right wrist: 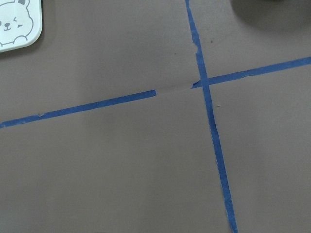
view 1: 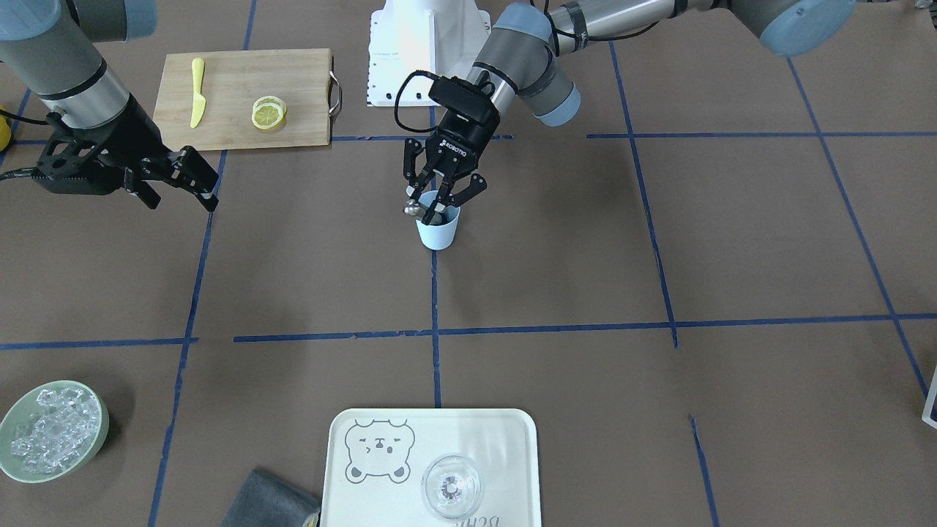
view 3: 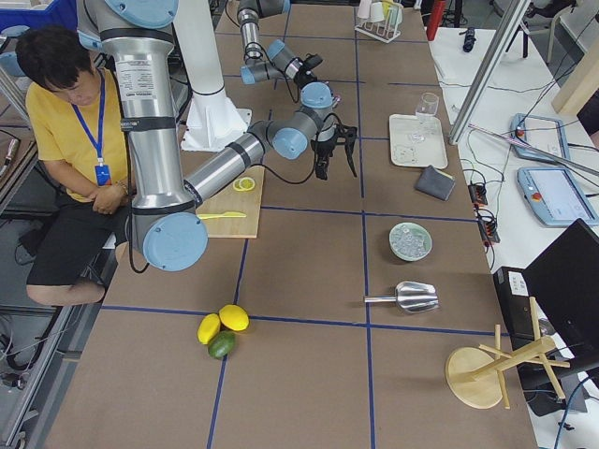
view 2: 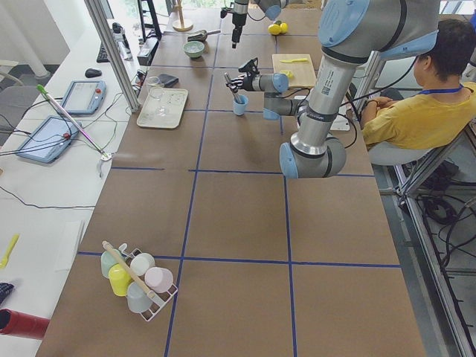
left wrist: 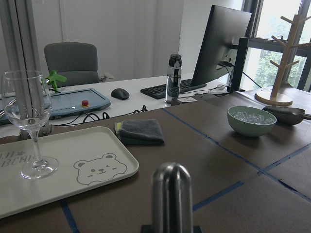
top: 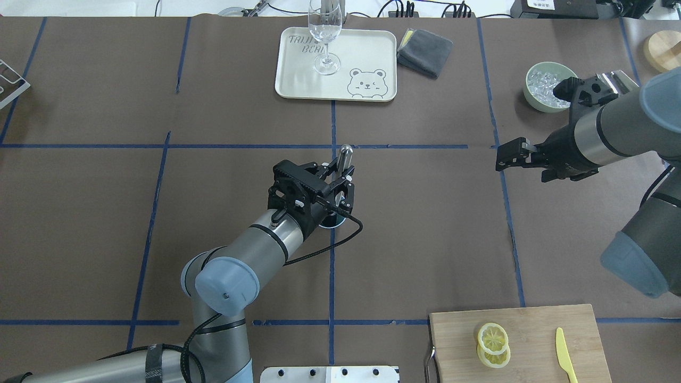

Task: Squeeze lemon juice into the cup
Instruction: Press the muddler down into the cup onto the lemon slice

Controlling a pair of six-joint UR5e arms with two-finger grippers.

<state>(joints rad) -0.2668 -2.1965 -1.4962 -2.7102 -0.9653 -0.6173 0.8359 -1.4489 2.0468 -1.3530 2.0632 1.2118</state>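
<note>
The light-blue cup (view 1: 438, 230) stands upright at the table's middle. My left gripper (view 1: 433, 212) is right above it, shut on a metal rod (view 1: 411, 208) whose lower end reaches into the cup. The rod's rounded top shows in the left wrist view (left wrist: 171, 194). In the overhead view my left gripper (top: 338, 183) hides most of the cup. Two lemon slices (top: 493, 338) lie overlapping on the wooden cutting board (view 1: 300, 73); they also show in the front-facing view (view 1: 269, 113). My right gripper (view 1: 183, 202) is open and empty, above bare table, far from cup and board.
A yellow plastic knife (view 1: 197, 91) lies on the board beside the slices. A cream tray (view 1: 498, 439) holds a clear glass (view 1: 452, 487) at the table's far side from the robot. A pale green bowl of ice (view 1: 51, 432) and a grey cloth (view 1: 271, 501) are nearby.
</note>
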